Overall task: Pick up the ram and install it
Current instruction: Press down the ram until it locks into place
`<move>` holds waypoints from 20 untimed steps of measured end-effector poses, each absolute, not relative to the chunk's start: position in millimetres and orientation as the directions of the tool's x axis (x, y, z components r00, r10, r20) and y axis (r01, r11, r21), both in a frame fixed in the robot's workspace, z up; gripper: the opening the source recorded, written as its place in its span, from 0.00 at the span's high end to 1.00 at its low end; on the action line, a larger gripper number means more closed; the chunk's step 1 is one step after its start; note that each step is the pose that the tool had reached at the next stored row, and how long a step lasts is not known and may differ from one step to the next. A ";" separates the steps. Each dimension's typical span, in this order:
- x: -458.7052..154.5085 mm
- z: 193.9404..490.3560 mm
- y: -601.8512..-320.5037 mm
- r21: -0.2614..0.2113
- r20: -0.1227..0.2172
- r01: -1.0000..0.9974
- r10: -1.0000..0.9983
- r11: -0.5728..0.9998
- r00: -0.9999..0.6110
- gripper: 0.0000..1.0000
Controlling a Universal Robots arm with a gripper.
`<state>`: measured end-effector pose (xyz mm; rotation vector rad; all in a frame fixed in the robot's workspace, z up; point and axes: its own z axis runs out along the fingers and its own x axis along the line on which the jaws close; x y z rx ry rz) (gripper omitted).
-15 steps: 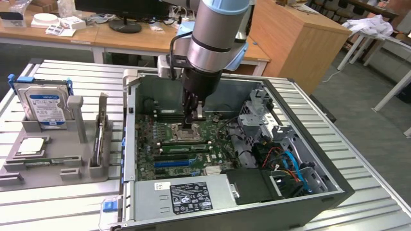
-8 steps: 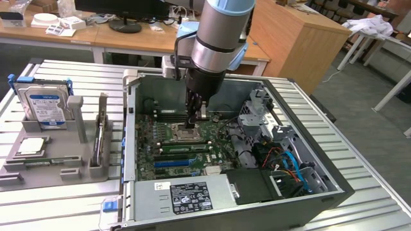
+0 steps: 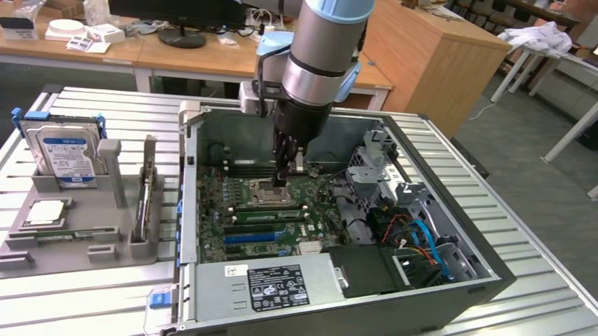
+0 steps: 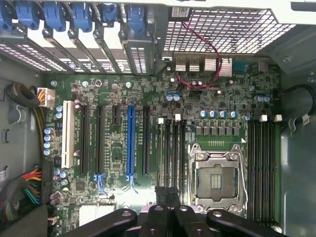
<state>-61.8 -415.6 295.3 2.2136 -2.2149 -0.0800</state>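
Observation:
My gripper [image 3: 288,166] hangs inside the open computer case [image 3: 486,273], just above the motherboard [image 4: 123,148] next to the CPU socket [image 4: 217,177]. Its black fingers [image 4: 160,217] are shut, and nothing clearly shows between them. In the wrist view they sit over the black memory slots [image 4: 170,148] beside the socket; more slots [image 4: 261,168] lie on the socket's other side. A long thin ram [image 3: 145,199] stands on edge in the grey holder [image 3: 112,241] at the exterior view's left, well away from the gripper.
A blue-labelled hard drive [image 3: 67,152] stands upright in the holder, with a silver chip [image 3: 45,213] below it. Inside the case are a drive cage [image 3: 374,168], orange and blue cables [image 3: 425,241] and the power supply [image 3: 276,287]. Desks stand behind.

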 end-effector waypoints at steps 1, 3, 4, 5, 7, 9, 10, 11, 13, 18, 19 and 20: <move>-61.7 295.3 -415.6 0.043 -0.030 -0.999 -1.000 0.000 -0.001 0.89; -61.7 295.3 -415.6 0.043 -0.030 -0.999 -1.000 0.000 -0.001 0.89; -61.7 296.0 -415.5 0.043 -0.030 -0.999 -1.000 0.000 -0.001 0.89; -61.7 297.4 -415.5 0.043 -0.030 -0.999 -1.000 0.000 -0.001 0.89; -61.7 300.7 -415.6 0.043 -0.030 -0.999 -1.000 0.000 -0.001 0.89; -61.7 304.5 -415.6 0.043 -0.030 -0.999 -1.000 0.000 -0.001 0.89; -61.7 306.7 -415.6 0.043 -0.030 -0.999 -1.000 0.000 -0.001 0.89; -61.7 309.0 -415.6 0.043 -0.030 -0.999 -1.000 0.000 -0.001 0.89; -61.7 314.9 -415.6 0.043 -0.030 -0.999 -1.000 0.000 -0.001 0.89; -61.7 317.1 -415.6 0.043 -0.030 -0.999 -1.000 0.000 -0.001 0.89; -61.0 317.2 -415.6 0.043 -0.030 -0.999 -1.000 0.000 -0.001 0.89; -59.8 317.3 -415.6 0.043 -0.029 -0.999 -1.000 0.000 -0.001 0.89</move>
